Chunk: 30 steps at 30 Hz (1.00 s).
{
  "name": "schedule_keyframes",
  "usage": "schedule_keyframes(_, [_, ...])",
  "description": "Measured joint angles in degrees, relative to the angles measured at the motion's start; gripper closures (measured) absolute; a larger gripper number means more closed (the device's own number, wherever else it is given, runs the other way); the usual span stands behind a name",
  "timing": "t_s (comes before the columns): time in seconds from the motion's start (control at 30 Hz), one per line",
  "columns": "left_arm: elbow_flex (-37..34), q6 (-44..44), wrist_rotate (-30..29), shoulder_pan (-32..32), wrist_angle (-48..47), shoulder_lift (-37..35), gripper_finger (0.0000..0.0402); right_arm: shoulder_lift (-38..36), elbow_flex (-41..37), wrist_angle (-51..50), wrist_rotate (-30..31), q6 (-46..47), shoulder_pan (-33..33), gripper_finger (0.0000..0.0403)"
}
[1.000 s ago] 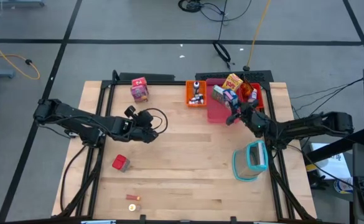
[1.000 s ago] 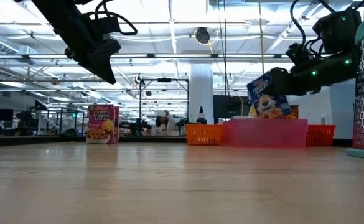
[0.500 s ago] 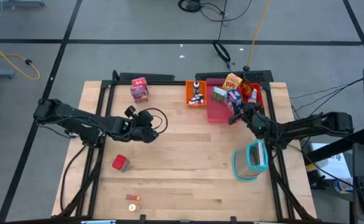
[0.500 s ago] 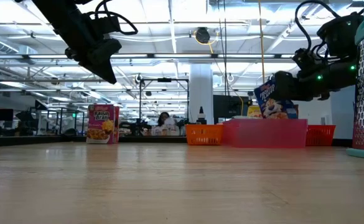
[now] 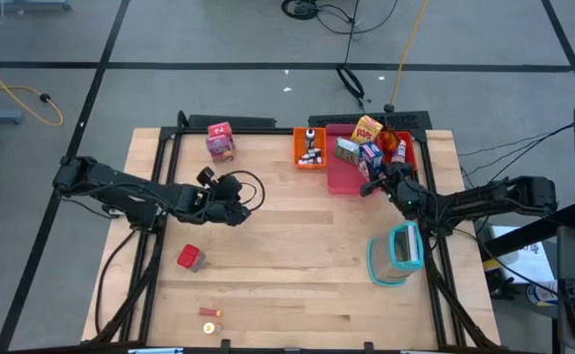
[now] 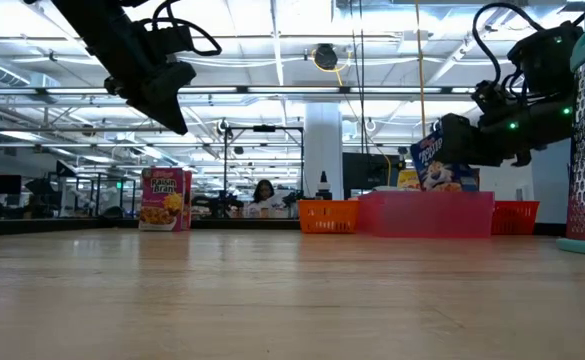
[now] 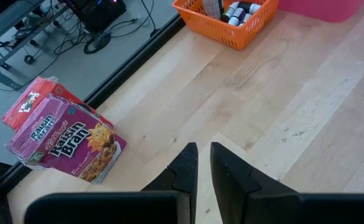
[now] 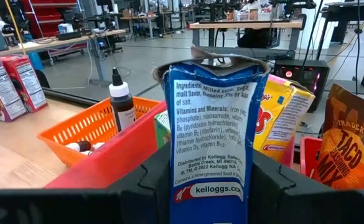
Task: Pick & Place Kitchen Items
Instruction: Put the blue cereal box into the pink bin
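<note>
My right gripper hangs over the pink tray at the far right, shut on a blue-white carton. In the low view the tray's wall hides the carton's lower end. A Raisin Bran carton stands on its base at the far left. A red cube and small orange bits lie near the front. My left gripper waits above mid-table, shut with nothing in it. My right gripper pinches the blue-white carton's lower part between its two fingers, one on each wide face. The fingers reach in level from the table's right side. The carton is tilted, its narrow printed side toward the wrist camera; whether its base touches the tray is hidden.
An orange tray with small dark-capped bottles sits left of the pink tray, and a red tray with an orange bag sits right of it. A teal-rimmed clear container stands at the right, near my right arm. Bare wood lies between the arms.
My right gripper has sunk a little toward the pink tray and rolled, so the blue-white carton, tilted before, is still tilted but now lower behind the tray's wall.
</note>
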Motion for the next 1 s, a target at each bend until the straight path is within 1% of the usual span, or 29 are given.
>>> schedule_keyframes(0.4, [-0.02,0.68,0.02,-0.02,1.64,0.00,0.0355,3.51,-0.04,-0.90,-0.15,2.04,0.06,0.0273])
schedule_keyframes(0.73, [-0.02,0.70,0.02,-0.01,1.68,0.00,0.0355,7.63,-0.09,-1.62,-0.04,4.94,1.68,0.0273])
schedule_keyframes(1.0, [-0.02,0.71,0.04,-0.02,1.66,0.00,0.0355,8.61,-0.11,-1.62,-0.03,5.17,1.73,0.0273])
